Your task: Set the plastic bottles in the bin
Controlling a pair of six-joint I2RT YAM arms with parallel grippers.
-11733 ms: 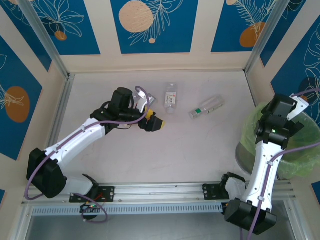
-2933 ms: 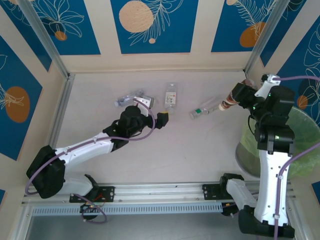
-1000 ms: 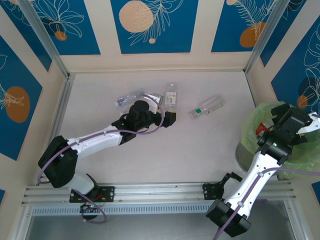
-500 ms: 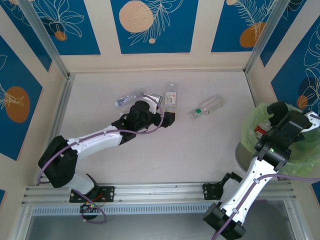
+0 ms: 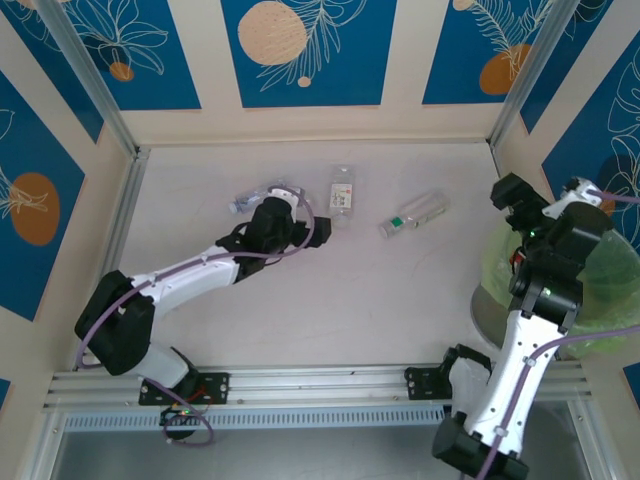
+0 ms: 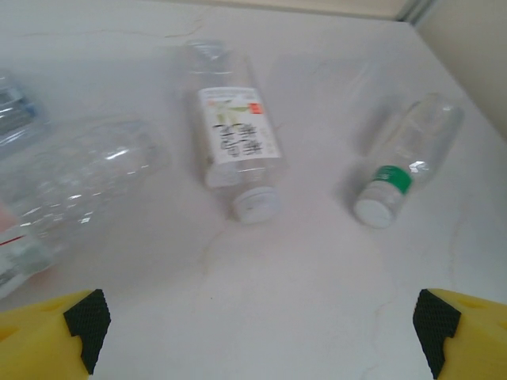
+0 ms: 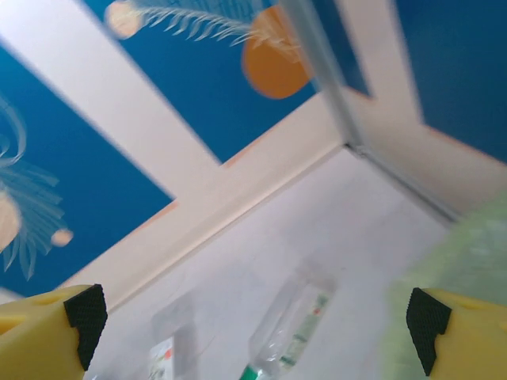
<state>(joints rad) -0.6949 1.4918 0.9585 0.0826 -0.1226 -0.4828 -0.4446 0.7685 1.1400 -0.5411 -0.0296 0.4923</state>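
Clear white-capped bottle (image 6: 238, 150) lying just ahead of spread left tool (image 6: 261, 328), right tool (image 7: 253, 321) spread near bin (image 5: 605, 285)

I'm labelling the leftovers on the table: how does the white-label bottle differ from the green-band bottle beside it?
The white-label bottle carries a broad white label with green print; the green-band bottle has just a narrow green ring by its cap. Seen from above, the white-label bottle lies straight up the table, while the green-band bottle slants and sits nearer the bin. Both are clear, white-capped and lying flat.
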